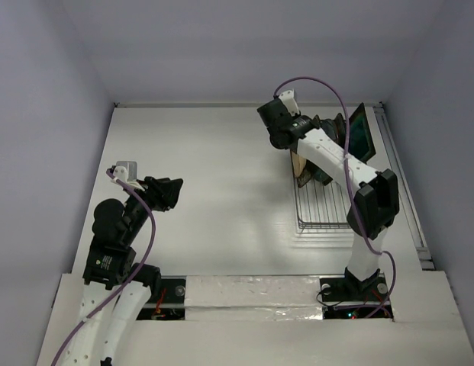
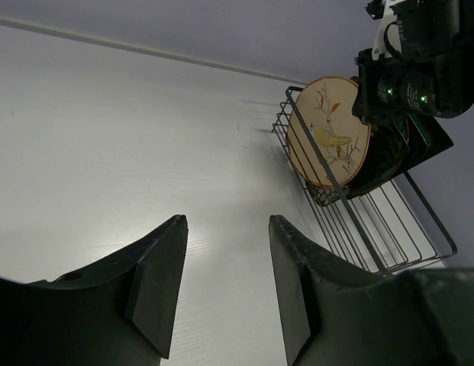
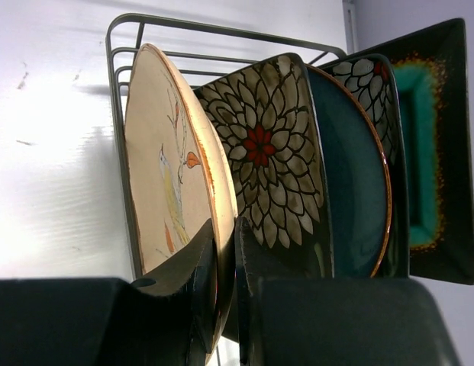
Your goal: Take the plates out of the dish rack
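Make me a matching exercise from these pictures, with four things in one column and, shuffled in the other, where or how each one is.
Things:
1. tan plate
2. teal square plate
3. left claw
4. dish rack

States:
A. open, holding nothing
B. plates stand only at its far end
C. rim gripped by the right claw
D. last in the row, farthest from the bird-painted one

Pairs: 1-C, 2-D, 3-A, 4-B

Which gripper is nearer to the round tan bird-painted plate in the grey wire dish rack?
Right. The right gripper pinches the rim of the round tan bird-painted plate in the grey wire dish rack; the left gripper hangs open far off to its left.
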